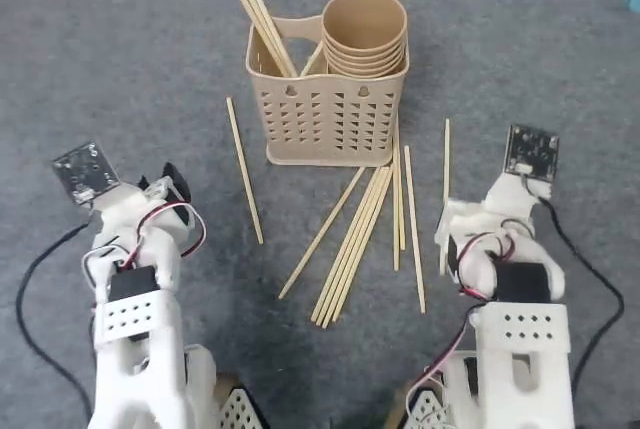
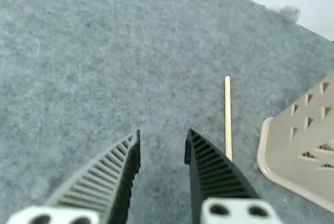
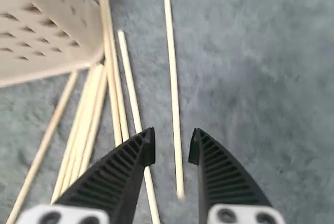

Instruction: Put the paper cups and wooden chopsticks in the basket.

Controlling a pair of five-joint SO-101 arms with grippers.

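A beige slotted basket (image 1: pixel 325 114) stands at the far middle of the grey carpet. A stack of paper cups (image 1: pixel 365 27) fills its right half, and several wooden chopsticks (image 1: pixel 262 19) lean in its left half. More chopsticks lie loose in front: one on the left (image 1: pixel 244 169), a bunch (image 1: pixel 352 231) in the middle, and singles (image 1: pixel 413 224) (image 1: pixel 445 189) on the right. My left gripper (image 2: pixel 163 139) hovers open and empty over bare carpet beside the left chopstick (image 2: pixel 228 114). My right gripper (image 3: pixel 172 138) is open above the rightmost chopstick (image 3: pixel 172 78), which lies on the carpet below the gap.
Both arms sit at the near edge, the left arm (image 1: pixel 135 249) and the right arm (image 1: pixel 505 259). The basket's corner (image 2: pixel 302 151) is near the left gripper. The basket wall (image 3: pixel 47 31) and the chopstick bunch (image 3: pixel 88 125) lie beside the right gripper.
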